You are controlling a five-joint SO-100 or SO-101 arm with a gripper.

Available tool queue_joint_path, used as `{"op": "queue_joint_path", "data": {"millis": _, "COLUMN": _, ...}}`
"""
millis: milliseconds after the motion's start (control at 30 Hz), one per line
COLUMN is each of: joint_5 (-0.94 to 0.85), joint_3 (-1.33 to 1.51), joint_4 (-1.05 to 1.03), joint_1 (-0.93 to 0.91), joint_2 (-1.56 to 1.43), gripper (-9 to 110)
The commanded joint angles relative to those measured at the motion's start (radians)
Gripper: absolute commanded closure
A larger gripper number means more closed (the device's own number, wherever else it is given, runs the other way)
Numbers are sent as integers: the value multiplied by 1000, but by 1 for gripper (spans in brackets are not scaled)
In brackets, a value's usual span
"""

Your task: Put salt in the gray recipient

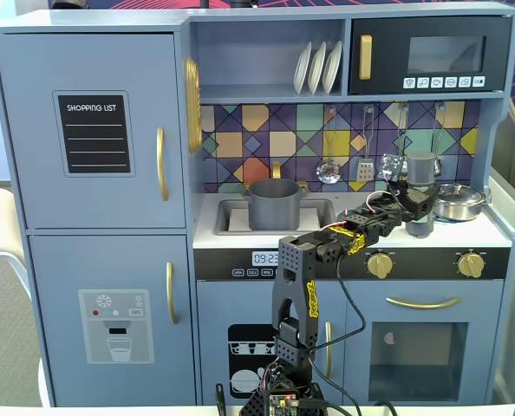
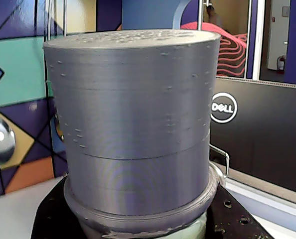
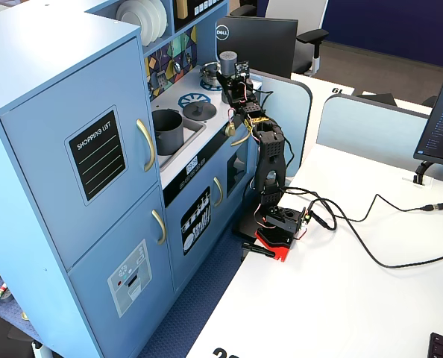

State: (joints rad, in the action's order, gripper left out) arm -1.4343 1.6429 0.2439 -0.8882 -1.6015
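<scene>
In the wrist view the salt [image 2: 133, 129] fills almost the whole picture — a ribbed gray cap with a sliver of pale label at the bottom edge, flanked by the dark gripper plates on either side. The shaker stands upright between the fingers, and the gripper [image 1: 420, 206] is clamped on it in a fixed view, holding it on or just above the right end of the white counter [image 1: 344, 236]; whether its base touches the counter cannot be told. Just to the gripper's right in that view sits a shiny silver pan [image 1: 459, 202]. Well off to the gripper's left, the gray recipient [image 1: 274, 203] stands in the sink — upright, open-topped. In another fixed view the salt [image 3: 227, 60] shows as the highest point of the arm, with the recipient [image 3: 166, 128] lower and to its left, and a flat gray lid [image 3: 200, 110] between them. Behind the gripper hang a ladle [image 1: 328, 169] and a spatula [image 1: 364, 167] against the colored tile wall.
</scene>
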Motion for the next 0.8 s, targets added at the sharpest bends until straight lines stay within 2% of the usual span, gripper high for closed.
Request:
{"op": "queue_joint_path", "data": {"millis": 0, "joint_5": 121, "joint_3": -49, "joint_4": -9, "joint_1": 43, "joint_2": -196, "gripper": 101}}
{"op": "queue_joint_path", "data": {"millis": 200, "joint_5": 253, "joint_3": -66, "joint_4": -190, "joint_1": 175, "joint_2": -405, "gripper": 101}}
{"op": "queue_joint_path", "data": {"millis": 300, "joint_5": 316, "joint_3": -112, "joint_4": -354, "joint_1": 272, "joint_2": -491, "gripper": 101}}
{"op": "queue_joint_path", "data": {"millis": 567, "joint_5": 709, "joint_3": -216, "joint_4": -716, "joint_1": 578, "joint_2": -615, "gripper": 101}}
{"op": "queue_joint_path", "data": {"millis": 633, "joint_5": 856, "joint_3": -224, "joint_4": -755, "joint_1": 644, "joint_2": -635, "gripper": 101}}
{"op": "queue_joint_path", "data": {"millis": 767, "joint_5": 1039, "joint_3": -216, "joint_4": -764, "joint_1": 758, "joint_2": -646, "gripper": 101}}
